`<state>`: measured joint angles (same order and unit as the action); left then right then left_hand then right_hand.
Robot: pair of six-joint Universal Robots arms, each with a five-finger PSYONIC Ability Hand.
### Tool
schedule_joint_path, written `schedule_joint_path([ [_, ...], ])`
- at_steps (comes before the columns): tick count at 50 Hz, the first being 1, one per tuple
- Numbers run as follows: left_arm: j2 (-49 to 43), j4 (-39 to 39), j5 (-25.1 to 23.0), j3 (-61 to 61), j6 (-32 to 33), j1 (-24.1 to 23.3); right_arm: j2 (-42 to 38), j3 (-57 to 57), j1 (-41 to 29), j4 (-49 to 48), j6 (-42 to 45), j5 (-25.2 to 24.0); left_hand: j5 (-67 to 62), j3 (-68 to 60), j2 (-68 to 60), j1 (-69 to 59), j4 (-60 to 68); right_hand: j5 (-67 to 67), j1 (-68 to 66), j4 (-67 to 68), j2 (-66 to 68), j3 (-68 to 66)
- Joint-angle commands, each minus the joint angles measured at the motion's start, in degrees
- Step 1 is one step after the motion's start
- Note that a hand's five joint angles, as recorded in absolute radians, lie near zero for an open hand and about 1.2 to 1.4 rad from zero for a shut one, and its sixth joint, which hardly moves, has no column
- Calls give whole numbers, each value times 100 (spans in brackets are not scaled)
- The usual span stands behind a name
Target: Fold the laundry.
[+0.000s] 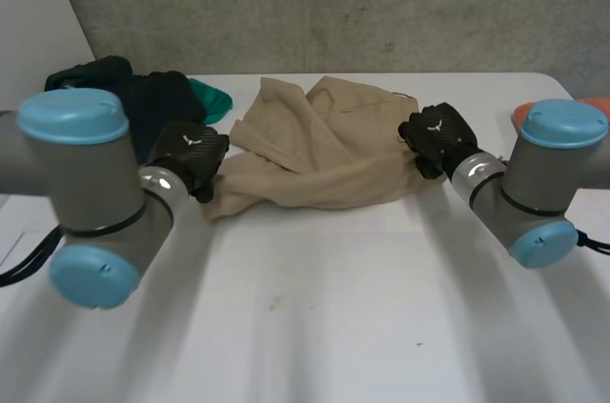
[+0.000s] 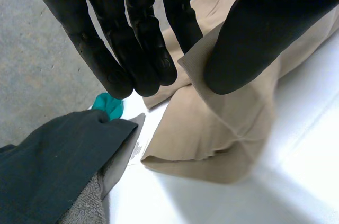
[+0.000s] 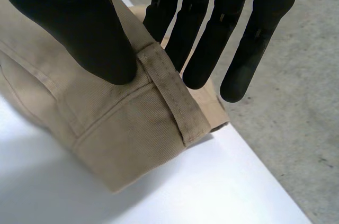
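Note:
A beige garment (image 1: 315,155) lies crumpled across the back middle of the white table (image 1: 315,317). My left hand (image 1: 191,151) is at its left end. In the left wrist view my left hand (image 2: 137,38) pinches an edge of the beige garment (image 2: 212,134) between thumb and straight fingers, with the cloth hanging down to the table. My right hand (image 1: 440,134) is at the garment's right end. In the right wrist view the thumb of my right hand (image 3: 74,17) presses a hemmed band of the beige garment (image 3: 122,123) against the fingers behind it.
A pile of dark clothes (image 1: 133,89) lies at the back left, with a teal item (image 1: 212,98) beside it. Close to my left hand are the dark cloth (image 2: 47,166) and a grey towel (image 2: 85,208). An orange thing (image 1: 520,115) sits at the back right corner.

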<state>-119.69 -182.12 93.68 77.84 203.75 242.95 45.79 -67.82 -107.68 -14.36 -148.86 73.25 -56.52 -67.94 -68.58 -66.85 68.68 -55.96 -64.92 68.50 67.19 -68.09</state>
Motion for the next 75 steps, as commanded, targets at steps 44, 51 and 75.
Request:
schedule_joint_path([
  [44, -756, 1257, -377, -1052, 174, -160, 677, 14, 414, 2438, 181, -83, 2958, 3100, 3163, 2991, -3174, 180, 76, -434, -303, 393],
  [51, -1082, 1803, -465, -1298, -98, -143, 729, -319, 642, 2438, 209, -267, 2334, 2476, 2539, 2367, -2550, -962, -1066, 708, 839, -749],
  [75, -1908, 1794, -87, -2256, -125, -81, -79, -101, 432, 1138, -117, -628, 3848, 3990, 4053, 3881, -4064, 3628, 3524, -3882, -3751, 3841],
])
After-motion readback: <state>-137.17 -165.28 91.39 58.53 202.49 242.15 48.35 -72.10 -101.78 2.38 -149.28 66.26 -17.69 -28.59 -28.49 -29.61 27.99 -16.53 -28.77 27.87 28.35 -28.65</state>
